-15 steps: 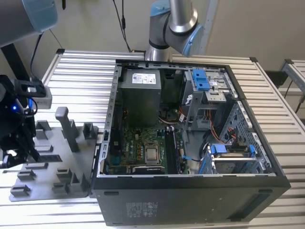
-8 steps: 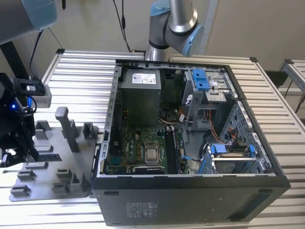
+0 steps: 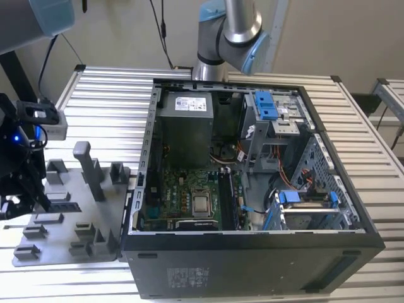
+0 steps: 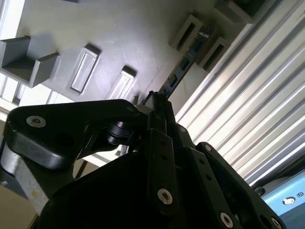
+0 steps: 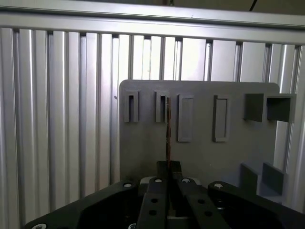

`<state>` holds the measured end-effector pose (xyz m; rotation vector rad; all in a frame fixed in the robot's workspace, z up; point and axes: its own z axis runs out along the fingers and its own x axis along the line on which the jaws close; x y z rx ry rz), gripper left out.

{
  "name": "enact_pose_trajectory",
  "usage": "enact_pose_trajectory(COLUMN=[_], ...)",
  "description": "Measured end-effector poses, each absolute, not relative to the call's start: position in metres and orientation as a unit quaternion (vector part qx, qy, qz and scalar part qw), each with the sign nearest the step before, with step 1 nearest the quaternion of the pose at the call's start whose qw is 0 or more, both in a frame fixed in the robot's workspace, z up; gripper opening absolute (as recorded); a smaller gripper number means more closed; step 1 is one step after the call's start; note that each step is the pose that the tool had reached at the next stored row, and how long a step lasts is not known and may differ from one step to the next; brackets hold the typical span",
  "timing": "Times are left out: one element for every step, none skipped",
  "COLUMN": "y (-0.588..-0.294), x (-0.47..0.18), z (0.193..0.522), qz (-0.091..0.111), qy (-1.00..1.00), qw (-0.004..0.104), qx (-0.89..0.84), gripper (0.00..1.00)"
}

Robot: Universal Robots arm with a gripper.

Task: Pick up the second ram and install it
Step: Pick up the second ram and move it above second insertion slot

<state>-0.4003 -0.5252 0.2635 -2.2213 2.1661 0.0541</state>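
Observation:
The second ram (image 4: 183, 67) is a thin dark stick; the first wrist view shows it edge-on as a narrow line (image 5: 167, 129). Its far end is in the air above the grey fixture plate (image 5: 200, 152). My gripper (image 4: 156, 101) is shut on the near end of the stick, and the black fingers (image 5: 162, 171) press against its flat sides. In the exterior view my gripper (image 3: 38, 197) is low over the fixture plate (image 3: 69, 189), at the far left, outside the computer case.
An open black computer case (image 3: 252, 252) lies at the exterior view's right of the plate, with the motherboard (image 3: 189, 196), power supply (image 3: 184, 126) and blue-tabbed drive cages (image 3: 268, 107) inside. Upright grey blocks (image 3: 91, 170) stand on the plate. Everything rests on a ribbed metal table (image 3: 101, 95).

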Motion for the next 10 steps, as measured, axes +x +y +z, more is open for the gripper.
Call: enact_pose_trajectory(y=[-0.5252,-0.5252,-0.5252,-0.5252,-0.5252,-0.5252,-0.5252,-0.5252,-0.5252,-0.5252], x=[-0.4003,-0.4003,-0.4003,-0.4003,-0.4003,-0.4003,-0.4003,-0.4003,-0.4003,-0.4003], z=[0.2642,0.265,0.2658,0.2666,0.2675,0.2685,0.2695,0.2707,0.2717,0.2727], qz=[0.017,0.017,0.017,0.017,0.017,0.017,0.017,0.017,0.017,0.017], qy=[0.698,0.698,0.698,0.698,0.698,0.698,0.698,0.698,0.698,0.698], qw=[0.019,0.019,0.019,0.019,0.019,0.019,0.019,0.019,0.019,0.019], qx=[-0.716,-0.716,-0.716,-0.716,-0.716,-0.716,-0.716,-0.716,-0.716,-0.716], gripper=[0.14,0.14,0.14,0.14,0.14,0.14,0.14,0.14,0.14,0.14])
